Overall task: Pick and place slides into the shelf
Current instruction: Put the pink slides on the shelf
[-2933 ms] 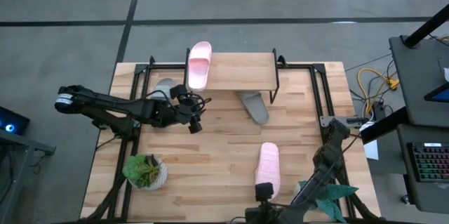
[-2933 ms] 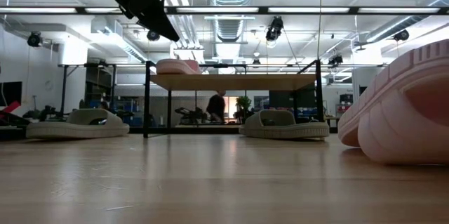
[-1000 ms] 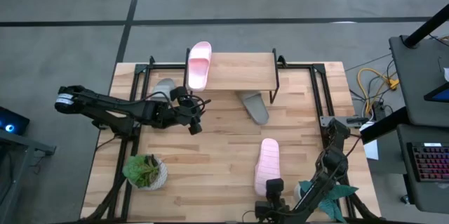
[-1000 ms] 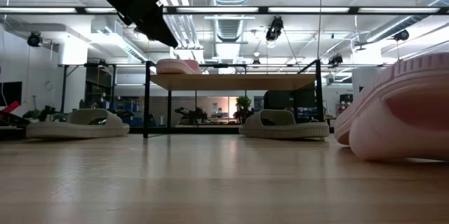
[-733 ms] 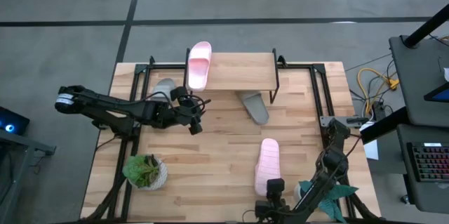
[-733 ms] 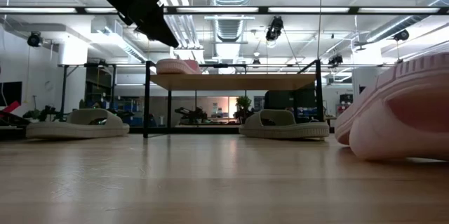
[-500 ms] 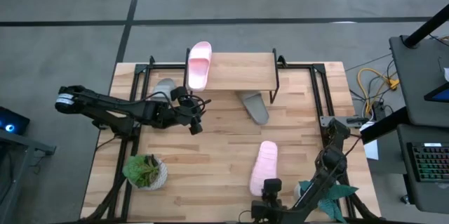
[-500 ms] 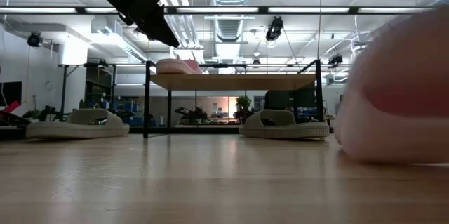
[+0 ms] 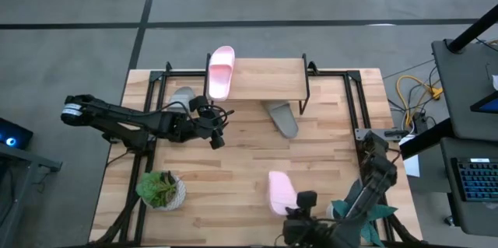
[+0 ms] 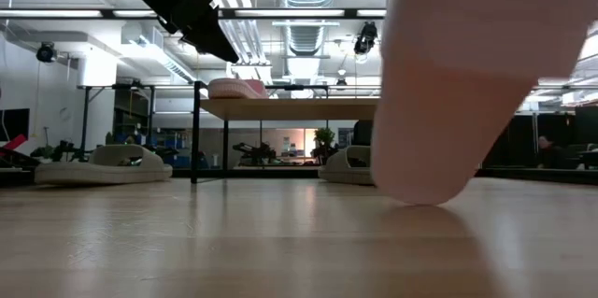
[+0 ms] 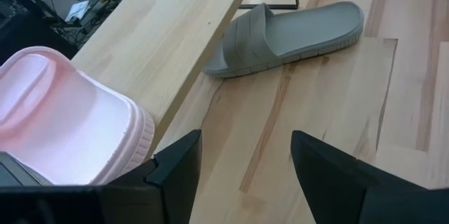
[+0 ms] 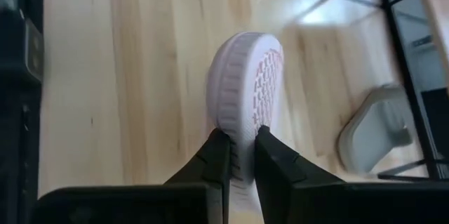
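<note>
One pink slide [image 9: 221,71] lies on the shelf [image 9: 268,79] at its left end, its near end overhanging the plank [image 11: 168,41]. A grey slide [image 9: 282,117] rests flat on the table by the shelf's right leg, and another [image 9: 184,95] lies by the left leg. My right gripper [image 9: 300,203], at the table's near edge, is shut on the second pink slide [image 9: 281,189]. My left gripper [image 9: 217,137] hangs open left of centre, just in front of the shelf, with nothing between its fingers [image 11: 175,171]. My right gripper pinches the pink slide's near end [image 12: 242,140] between its two fingers [image 12: 219,159], coming from the table's near side along the slide. The slide is turned on edge, its ribbed sole [image 12: 263,87] facing sideways. Its far end [image 10: 420,191] hangs low; I cannot tell whether it touches the table.
A potted plant [image 9: 162,190] stands at the near left. Black frame rails [image 9: 354,104] run along the table's left and right sides. Bare tabletop [image 9: 233,162] stretches between the shelf and the held slide.
My right gripper has shut on the pink slide's near end and gone up and slightly toward the shelf. The slide, flat on the table before, is now tipped onto its edge and raised, its far end swung left.
</note>
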You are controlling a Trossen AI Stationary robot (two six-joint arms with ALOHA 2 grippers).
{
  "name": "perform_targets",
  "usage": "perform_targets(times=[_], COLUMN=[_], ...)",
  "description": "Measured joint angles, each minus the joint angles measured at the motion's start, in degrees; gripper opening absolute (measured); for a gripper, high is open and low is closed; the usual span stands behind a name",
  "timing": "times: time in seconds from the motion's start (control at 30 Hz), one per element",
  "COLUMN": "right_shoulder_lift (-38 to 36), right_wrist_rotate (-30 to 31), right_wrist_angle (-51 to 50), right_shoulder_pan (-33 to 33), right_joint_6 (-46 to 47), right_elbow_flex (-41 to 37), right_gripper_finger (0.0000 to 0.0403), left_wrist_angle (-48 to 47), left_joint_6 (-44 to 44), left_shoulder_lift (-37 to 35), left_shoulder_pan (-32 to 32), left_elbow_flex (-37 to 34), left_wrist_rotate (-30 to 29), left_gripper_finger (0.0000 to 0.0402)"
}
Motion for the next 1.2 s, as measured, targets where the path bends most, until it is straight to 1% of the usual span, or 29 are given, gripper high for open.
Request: perform_targets(times=[0.2, 0.37, 0.47, 0.67, 0.73, 0.87, 0.9, 1.03, 1.2], right_shoulder_lift=[-6.15, -11.48, -14.22, -17.26, -17.88, -18.73, -18.89, -19.51, -19.63], right_wrist_rotate=[4.63, 6.23, 6.44, 5.99, 6.18, 6.33, 6.33, 6.35, 6.33], right_wrist_angle=[0.24, 0.36, 0.56, 3.27, 3.48, 3.14, 3.16, 3.18, 3.09], right_shoulder_pan=[-0.01, -0.46, -0.68, -0.66, -0.73, -0.73, -0.73, -0.73, -0.73], right_joint_6=[0.47, 3.07, 3.94, 3.82, 3.6, 2.98, 2.83, 2.73, 1.44], right_elbow_flex=[0.11, 0.11, 0.11, 0.0, 0.02, 0.0, 0.0, -0.02, -0.02], right_gripper_finger=[0.0033, 0.0033, 0.0033, 0.0033, 0.0033, 0.0033, 0.0033, 0.0033, 0.0033], left_wrist_angle=[-0.02, -0.01, -0.02, 0.18, 2.46, 14.33, 18.01, 28.08, 36.48], left_joint_6=[0.0, -0.04, -0.04, 0.6, 3.98, 16.3, 19.62, 29.9, 37.03], left_shoulder_lift=[0.0, 0.0, 0.0, 0.0, 0.16, 1.47, 1.99, 3.56, 5.81], left_shoulder_pan=[0.01, 0.0, -0.01, -0.13, -1.07, -5.48, -6.77, -11.06, -16.0], left_elbow_flex=[0.0, -0.01, -0.02, -0.04, -0.3, -1.27, -1.27, -1.23, -1.07], left_wrist_rotate=[0.02, 0.7, 1.22, 1.46, 1.41, 1.38, 0.59, -6.8, -12.72], left_gripper_finger=[0.0204, 0.0204, 0.0204, 0.0204, 0.0202, 0.0192, 0.0187, 0.017, 0.016])
